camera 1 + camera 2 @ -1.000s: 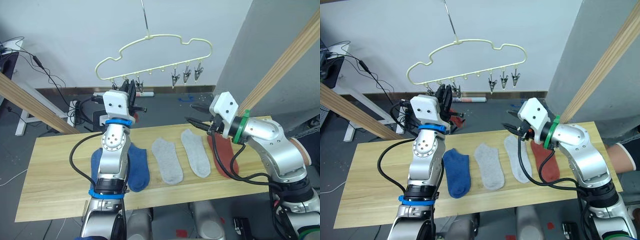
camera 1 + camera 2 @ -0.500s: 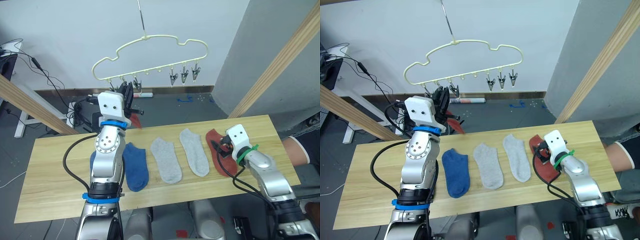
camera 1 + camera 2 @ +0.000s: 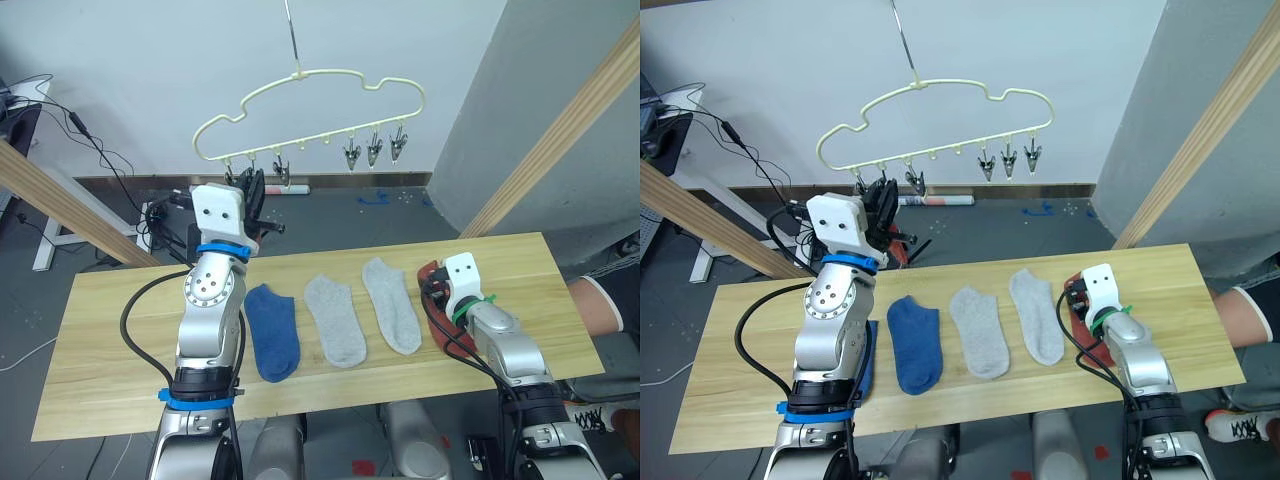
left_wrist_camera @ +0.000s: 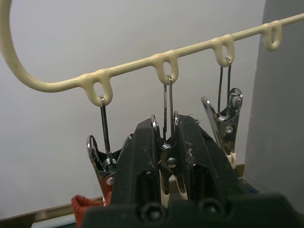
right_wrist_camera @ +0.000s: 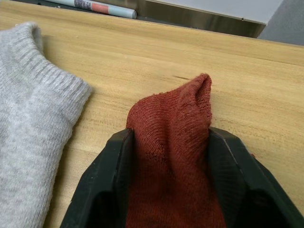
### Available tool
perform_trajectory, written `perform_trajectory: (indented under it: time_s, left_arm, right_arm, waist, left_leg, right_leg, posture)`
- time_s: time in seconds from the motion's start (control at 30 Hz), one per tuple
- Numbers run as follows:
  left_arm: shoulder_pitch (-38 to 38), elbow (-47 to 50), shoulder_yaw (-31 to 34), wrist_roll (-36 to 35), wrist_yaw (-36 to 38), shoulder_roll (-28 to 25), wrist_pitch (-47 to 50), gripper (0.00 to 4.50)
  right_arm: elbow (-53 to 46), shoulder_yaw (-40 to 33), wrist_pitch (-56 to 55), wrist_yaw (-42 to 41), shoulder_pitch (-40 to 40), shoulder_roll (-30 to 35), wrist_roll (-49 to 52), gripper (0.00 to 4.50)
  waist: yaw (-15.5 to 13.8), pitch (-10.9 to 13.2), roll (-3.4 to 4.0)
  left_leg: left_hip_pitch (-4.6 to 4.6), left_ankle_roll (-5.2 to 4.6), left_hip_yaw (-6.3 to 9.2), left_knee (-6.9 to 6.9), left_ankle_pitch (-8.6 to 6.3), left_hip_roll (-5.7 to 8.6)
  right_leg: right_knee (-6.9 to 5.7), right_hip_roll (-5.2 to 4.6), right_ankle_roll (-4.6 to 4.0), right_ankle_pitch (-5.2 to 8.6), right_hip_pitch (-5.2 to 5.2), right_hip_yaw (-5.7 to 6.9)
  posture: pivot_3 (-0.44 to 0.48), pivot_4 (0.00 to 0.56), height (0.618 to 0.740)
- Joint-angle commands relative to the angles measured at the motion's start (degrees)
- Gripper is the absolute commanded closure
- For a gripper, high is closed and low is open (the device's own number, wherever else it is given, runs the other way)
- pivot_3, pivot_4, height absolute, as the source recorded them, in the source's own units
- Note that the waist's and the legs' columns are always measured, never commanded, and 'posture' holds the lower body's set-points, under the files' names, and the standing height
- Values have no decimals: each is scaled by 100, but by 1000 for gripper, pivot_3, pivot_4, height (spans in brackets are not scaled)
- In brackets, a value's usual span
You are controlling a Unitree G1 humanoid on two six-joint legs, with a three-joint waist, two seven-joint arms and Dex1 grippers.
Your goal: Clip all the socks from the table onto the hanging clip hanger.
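The right gripper (image 5: pixel 167 156) pinches a bunched ridge of the rust red sock (image 5: pixel 171 123) at the right end of the table (image 3: pixel 110 330) — judged best lifted straight and slowly, so the soft ribbed knit doesn't slide out. The left gripper (image 4: pixel 164 142) squeezes a small metal clip (image 4: pixel 167 124) under the thin, cloud-shaped clip hanger (image 3: pixel 310 80) — one blue sock (image 3: pixel 272 330) and two grey socks (image 3: pixel 335 318) lie flat between.

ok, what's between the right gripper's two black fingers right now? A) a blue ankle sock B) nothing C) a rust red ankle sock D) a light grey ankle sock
C: in the right wrist view the rust red ankle sock bunches up between the right gripper's fingers on the pale wooden table, with the light grey ankle sock lying beside it.
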State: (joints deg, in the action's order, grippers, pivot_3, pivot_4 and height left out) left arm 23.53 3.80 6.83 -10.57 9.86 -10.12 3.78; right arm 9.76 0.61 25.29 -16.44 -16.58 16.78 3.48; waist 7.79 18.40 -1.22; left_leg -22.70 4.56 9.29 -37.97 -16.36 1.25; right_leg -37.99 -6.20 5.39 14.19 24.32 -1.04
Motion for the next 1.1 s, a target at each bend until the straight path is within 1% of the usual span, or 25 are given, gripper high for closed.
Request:
perform_trajectory:
  time_s: [0.03, 0.07, 0.13, 0.17, 0.27, 0.37, 0.5, 0.6, 0.7, 0.87, 1.0, 1.1]
  left_arm:
    - [59, 298, 173, -448, 270, -123, 333, 4248]
    - [73, 329, 205, -559, 312, -147, 436, 4248]
    - [95, 390, 254, -749, 408, -225, 617, 4248]
    - [103, 418, 277, -830, 470, -269, 705, 4248]
    - [111, 469, 332, -996, 591, -378, 894, 4248]
    - [144, 491, 382, -1127, 652, -440, 1048, 4248]
    - [227, 600, 488, -1585, 719, -454, 1463, 4248]
    - [283, 671, 555, -1814, 786, -509, 1690, 4248]
    - [300, 763, 548, -1971, 884, -577, 1884, 4248]
    - [328, 920, 634, -2424, 895, -589, 2367, 4248]
    - [367, 1010, 760, -2787, 890, -660, 2719, 4248]
    - [386, 1056, 823, -2977, 906, -740, 2906, 4248]
  right_arm:
    - [-267, 231, -314, -267, 251, 259, -216, 3227]
    - [-395, 320, -409, -353, 303, 346, -274, 3493]
    - [-774, 475, -568, -548, 405, 539, -373, 4252]
    - [-983, 529, -608, -628, 439, 624, -409, 4487]
    - [-1464, 601, -609, -822, 434, 813, -442, 4500]
    - [-1905, 655, -534, -1084, 265, 992, -456, 4500]
    - [-2430, 1023, -303, -1709, -356, 1171, -386, 4500]
    - [-2495, 1435, -215, -2135, -869, 1136, -392, 4500]
    - [-2214, 1880, -337, -2463, -1387, 934, -469, 4500]
    - [-1215, 2436, -829, -2613, -2223, 325, -731, 4500]
    - [-410, 2619, -1169, -2585, -2771, -194, -894, 4500]
    - [-3, 2602, -1349, -2557, -3049, -522, -941, 4500]
  waist:
    - [0, 0, 0]
    - [-1, 0, 0]
    - [2, 0, 0]
    - [3, 0, 0]
    - [25, 0, 0]
    - [14, 0, 0]
    - [18, 1, 0]
    - [18, 1, 0]
    - [9, 1, -2]
    - [4, 1, -2]
    - [-2, 1, -2]
    - [-1, 1, -2]
  left_leg:
    - [1, 0, 0, 0, 0, 0]
    - [0, 0, 0, 0, 0, 0]
    - [-1, 1, -1, 0, 0, 0]
    - [-1, 1, -1, 1, 0, 0]
    - [0, 1, -3, 1, 0, -1]
    - [2, 1, -1, 0, 0, -2]
    - [1, 1, -2, -2, 1, -1]
    - [1, 2, 2, 0, 1, -4]
    - [-2, 7, 3, 1, 4, -3]
    - [-6, 20, 3, 2, 11, -1]
    - [-7, 24, 5, 2, 13, -2]
    - [-6, 25, 5, 2, 14, -2]
  right_leg:
    - [0, 1, 0, 0, 0, 0]
    - [0, 0, 0, 0, 0, 1]
    - [2, 0, 0, 0, 0, -1]
    - [4, 0, 1, 0, 0, 0]
    - [2, 1, 1, 0, 1, -2]
    - [-2, 2, 1, 0, 1, 0]
    - [1, 2, 3, -1, 0, -3]
    - [0, 4, 3, -1, 1, 2]
    - [8, 4, 3, -1, 0, 4]
    - [16, 1, 2, -2, 2, 4]
    - [14, 1, 1, -2, 4, 6]
    - [12, 1, 1, -2, 6, 6]
  posture:
    - [-182, 342, 740]
    - [-181, 343, 740]
    - [-181, 343, 740]
    - [-182, 343, 740]
    - [-185, 345, 740]
    - [-184, 345, 740]
    - [-186, 345, 740]
    - [-186, 341, 740]
    - [-178, 336, 740]
    - [-159, 326, 740]
    - [-151, 321, 740]
    - [-145, 316, 740]
